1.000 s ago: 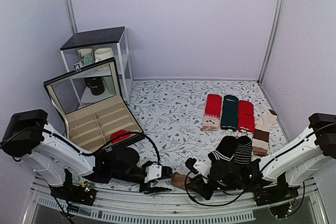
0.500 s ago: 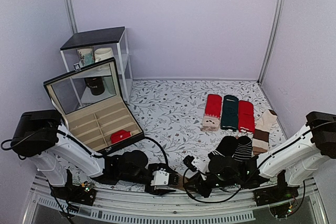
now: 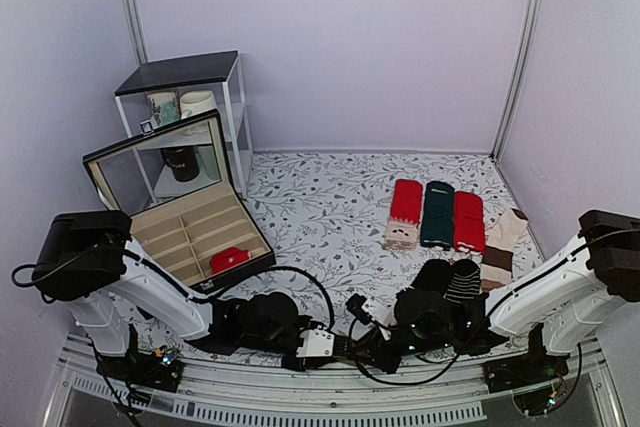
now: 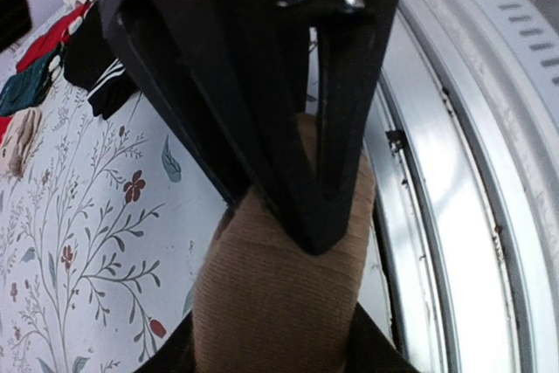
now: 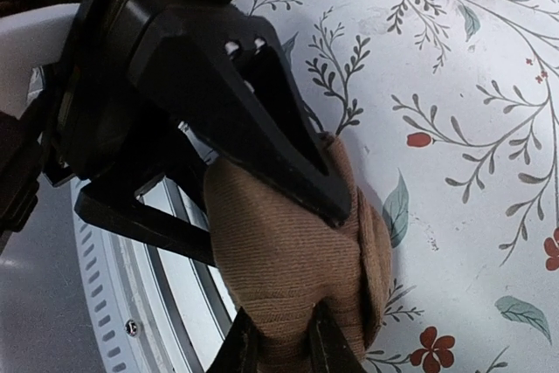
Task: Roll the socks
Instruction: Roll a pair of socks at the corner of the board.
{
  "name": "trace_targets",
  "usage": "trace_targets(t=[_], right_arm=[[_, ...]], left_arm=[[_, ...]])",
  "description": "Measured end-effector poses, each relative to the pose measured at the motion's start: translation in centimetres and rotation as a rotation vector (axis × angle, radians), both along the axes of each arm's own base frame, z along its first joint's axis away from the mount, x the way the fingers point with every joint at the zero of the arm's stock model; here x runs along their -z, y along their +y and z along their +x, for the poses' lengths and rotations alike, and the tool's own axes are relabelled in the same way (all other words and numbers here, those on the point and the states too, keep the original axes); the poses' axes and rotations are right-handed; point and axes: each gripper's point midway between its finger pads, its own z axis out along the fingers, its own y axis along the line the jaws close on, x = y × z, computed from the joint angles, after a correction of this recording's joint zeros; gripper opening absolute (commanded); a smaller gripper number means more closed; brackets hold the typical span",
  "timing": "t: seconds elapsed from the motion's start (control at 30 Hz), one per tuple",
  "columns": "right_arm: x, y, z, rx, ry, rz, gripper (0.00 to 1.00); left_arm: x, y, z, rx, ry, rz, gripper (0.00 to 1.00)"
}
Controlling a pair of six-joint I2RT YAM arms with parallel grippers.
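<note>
The socks [image 4: 279, 303], a tan-brown knitted pair, are gathered into a compact roll at the near edge of the table [image 5: 454, 67], just beside the metal frame rail [image 4: 454, 216], with both arms meeting over them. The left hand [image 4: 301, 207] has its two fingers part open over the upper end of the roll, with fabric showing between them, and does not yet pinch the socks. The right hand [image 5: 284, 347] pinches the opposite end of the roll, one finger on each side of the brown fabric. The step in hand appears to be tightening and finishing the roll. To do it well, hold one end fixed with one hand and turn or tuck with the other. Grip the full thickness of the roll rather than the outer layer alone, or the layers will slip and the roll will loosen. Release one hand at a time. Open room is limited. The rail lies directly beside the roll, so a push toward the arm bases may carry the socks off the printed cloth and onto the frame. The two hands are nearly touching, leaving little room to swing either wrist. Clear cloth lies farther from the rail, to the left of the black striped socks [image 3: 447, 282]; shifting the roll that way would give more margin.
</note>
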Motion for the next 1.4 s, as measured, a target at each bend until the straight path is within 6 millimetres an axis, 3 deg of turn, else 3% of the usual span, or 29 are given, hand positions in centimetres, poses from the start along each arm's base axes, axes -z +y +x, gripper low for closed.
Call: trace_targets(t=[0.07,0.17,0.23,0.4,0.57,0.77,1.1,1.4], right_arm=[[0.0,0.0,0.0,-0.002,0.006,0.001,0.15],[0.1,0.1,0.0,-0.007,0.015,0.000,0.15],[0.0,0.2,0.0,-0.010,0.018,0.003,0.15],[0.0,0.4,0.0,-0.011,0.020,0.006,0.15],[0.0,0.4,0.1,-0.007,0.024,0.007,0.15],[0.0,0.4,0.1,-0.008,0.034,0.008,0.15],[0.0,0.9,0.1,-0.017,0.058,0.011,0.15],[0.0,0.9,0.1,-0.025,0.081,0.010,0.15]], left_arm=[[0.1,0.1,0.0,-0.005,0.006,0.006,0.41],[0.1,0.0,-0.1,-0.017,0.021,0.007,0.55],[0.0,0.2,0.0,-0.030,0.025,0.003,0.60],[-0.8,2.0,0.6,-0.088,0.008,-0.028,0.62],[-3.7,2.7,1.1,-0.128,-0.020,-0.137,0.61],[-5.6,3.0,0.3,-0.076,-0.030,-0.214,0.59],[-3.6,2.4,-1.4,0.017,-0.033,-0.142,0.59],[-2.2,1.5,-1.2,0.011,-0.034,-0.086,0.55]])
